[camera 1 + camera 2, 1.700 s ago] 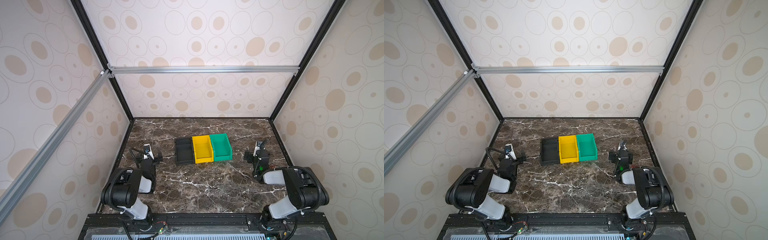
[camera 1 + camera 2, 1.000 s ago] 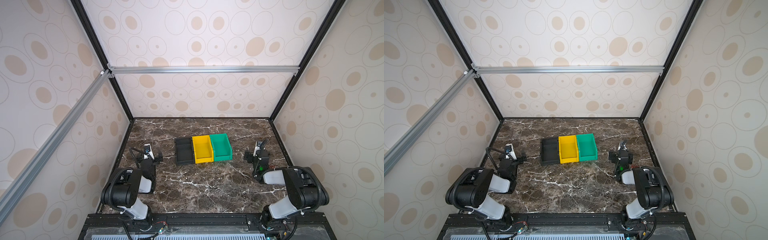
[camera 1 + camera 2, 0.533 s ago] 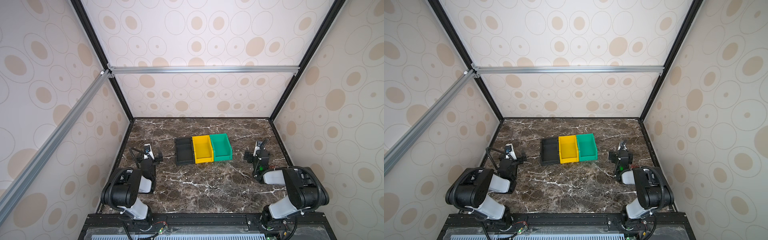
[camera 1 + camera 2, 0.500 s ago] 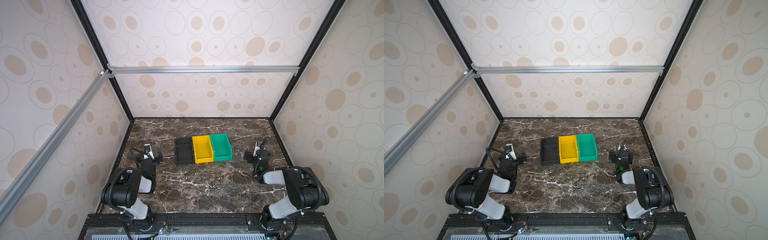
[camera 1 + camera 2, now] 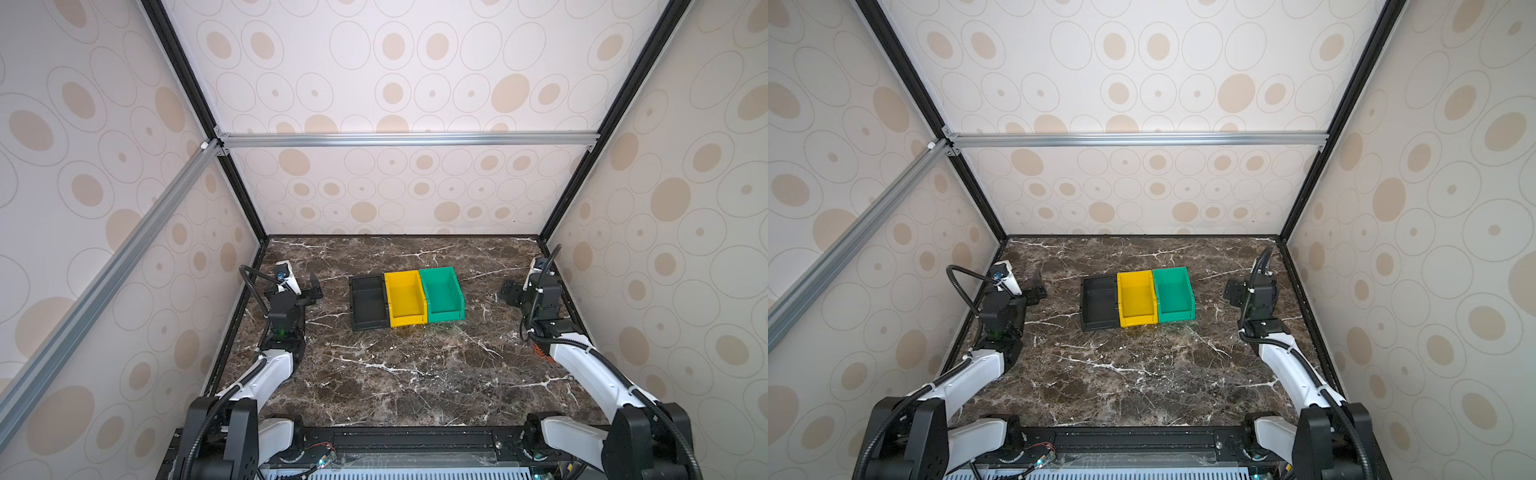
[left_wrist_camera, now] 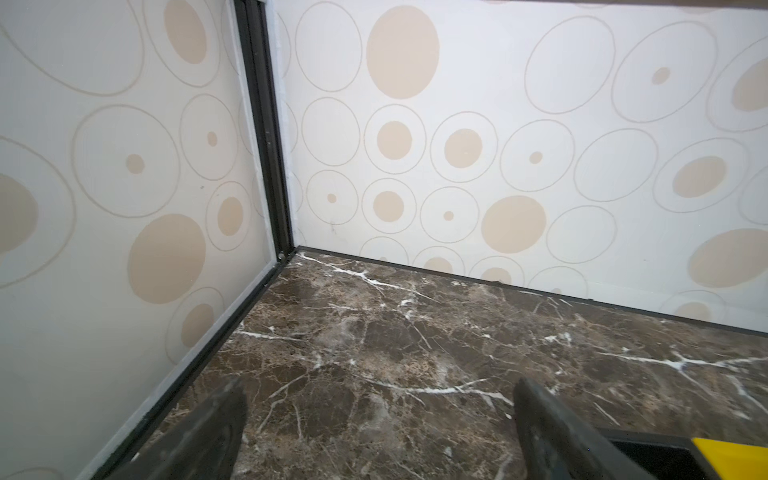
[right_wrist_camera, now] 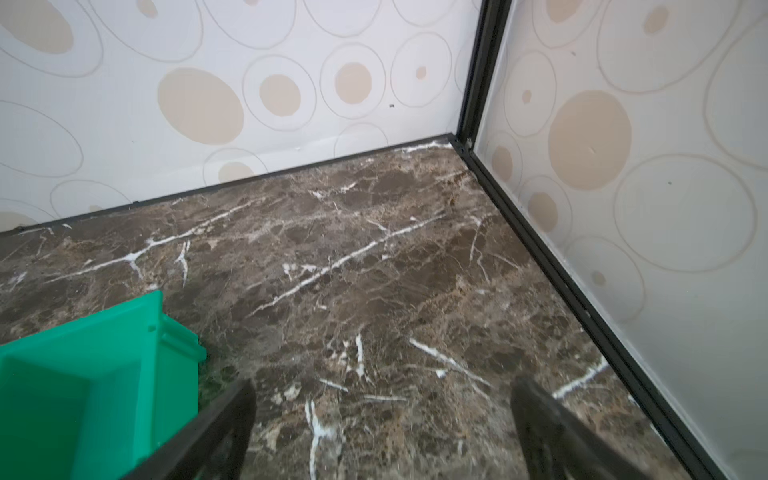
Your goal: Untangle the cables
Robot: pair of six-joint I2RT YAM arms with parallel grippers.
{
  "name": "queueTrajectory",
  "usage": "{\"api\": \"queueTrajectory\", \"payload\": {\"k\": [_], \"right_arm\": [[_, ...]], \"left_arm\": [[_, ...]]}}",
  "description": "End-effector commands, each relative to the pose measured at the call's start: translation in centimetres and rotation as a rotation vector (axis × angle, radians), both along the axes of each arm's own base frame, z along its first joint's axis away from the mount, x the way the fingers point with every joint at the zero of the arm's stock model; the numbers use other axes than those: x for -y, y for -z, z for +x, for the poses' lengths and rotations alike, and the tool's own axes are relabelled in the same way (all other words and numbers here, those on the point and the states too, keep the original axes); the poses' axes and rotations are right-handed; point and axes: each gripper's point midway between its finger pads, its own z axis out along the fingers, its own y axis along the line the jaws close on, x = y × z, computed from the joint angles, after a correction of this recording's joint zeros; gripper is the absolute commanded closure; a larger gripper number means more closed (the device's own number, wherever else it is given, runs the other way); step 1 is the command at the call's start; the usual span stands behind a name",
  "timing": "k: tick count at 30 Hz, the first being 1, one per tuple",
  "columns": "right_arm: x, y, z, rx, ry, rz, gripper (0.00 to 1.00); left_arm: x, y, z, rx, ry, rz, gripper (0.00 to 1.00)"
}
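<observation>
Of the cables I see only a few thin orange strands (image 5: 541,353), peeking out beside the right arm near the right wall; the arm hides the rest. My left gripper (image 5: 302,290) (image 5: 1034,287) hovers well above the table by the left wall, open, with only marble between its fingers (image 6: 216,432). At the right side of the table my right gripper (image 5: 511,291) (image 5: 1233,293) is also open and empty, as its wrist view shows (image 7: 382,411). Neither gripper touches anything.
Three small bins stand side by side mid-table: black (image 5: 368,320), yellow (image 5: 407,320) and green (image 5: 446,316), all empty. The green bin (image 7: 83,374) lies close to the right gripper. Patterned walls with black frame posts enclose the marble table (image 5: 395,374).
</observation>
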Motion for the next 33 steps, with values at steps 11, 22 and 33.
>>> {"api": "queueTrajectory", "payload": {"k": [11,22,33], "right_arm": [[1.3,5.7,-8.6,-0.493,0.229,0.211,0.00],[6.2,10.5,-9.1,-0.745,0.560,0.115,0.00],[6.5,16.4,-9.5,-0.825,0.559,0.382,0.04]], "left_arm": [[7.3,2.2,-3.2,-0.176,0.294,-0.307,0.03],[12.0,3.0,-3.8,-0.220,0.417,-0.364,0.03],[13.8,2.3,-3.6,-0.214,0.428,-0.400,0.03]]}}
